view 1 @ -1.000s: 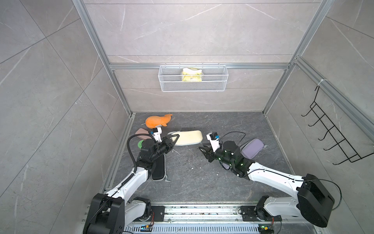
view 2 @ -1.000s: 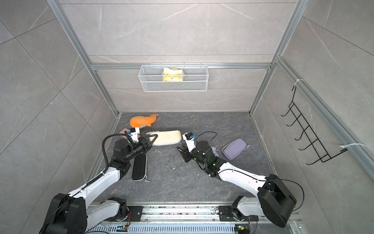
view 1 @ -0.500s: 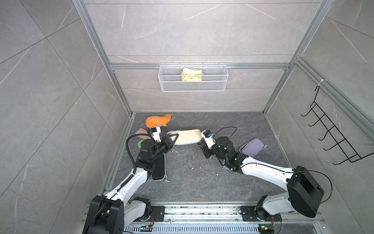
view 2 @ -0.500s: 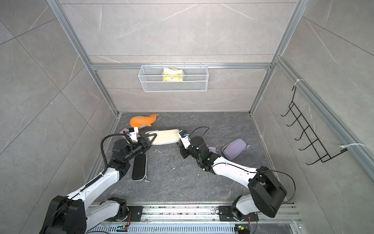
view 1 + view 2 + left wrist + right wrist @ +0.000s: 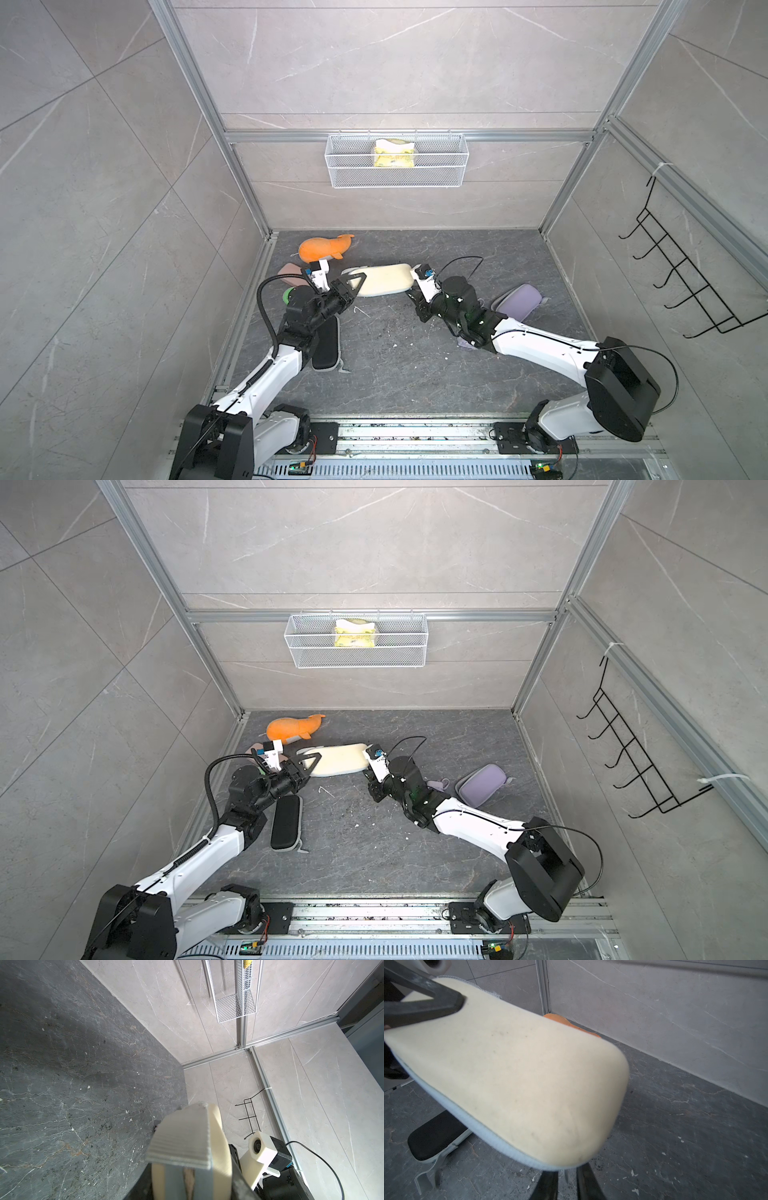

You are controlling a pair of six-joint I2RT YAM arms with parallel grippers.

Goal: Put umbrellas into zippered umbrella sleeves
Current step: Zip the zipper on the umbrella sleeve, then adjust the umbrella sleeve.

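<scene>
The cream sleeve (image 5: 384, 280) (image 5: 338, 760) is held off the floor by its left end, with my left gripper (image 5: 360, 280) (image 5: 315, 757) (image 5: 187, 1188) shut on it. In the left wrist view its grey-lined end (image 5: 182, 1142) gapes slightly, with a beige strip in the slit. My right gripper (image 5: 413, 294) (image 5: 369, 776) (image 5: 566, 1177) is at the sleeve's (image 5: 512, 1076) right end. Its fingers (image 5: 547, 1186) stand narrowly apart, with a thin grey zip pull (image 5: 565, 1175) hanging untouched between them. The black sleeve (image 5: 326, 347) and the lavender sleeve (image 5: 517, 299) lie on the floor.
An orange plush whale (image 5: 324, 248) and a pink case (image 5: 291, 273) lie at the back left. A bit of lavender fabric (image 5: 438, 784) shows beside my right arm. A wire basket (image 5: 397, 183) hangs on the back wall and a black hook rack (image 5: 681, 282) on the right wall.
My right arm has reached left to the cream sleeve's right end and its fingers have narrowed. The left arm and the sleeve have stayed put.
</scene>
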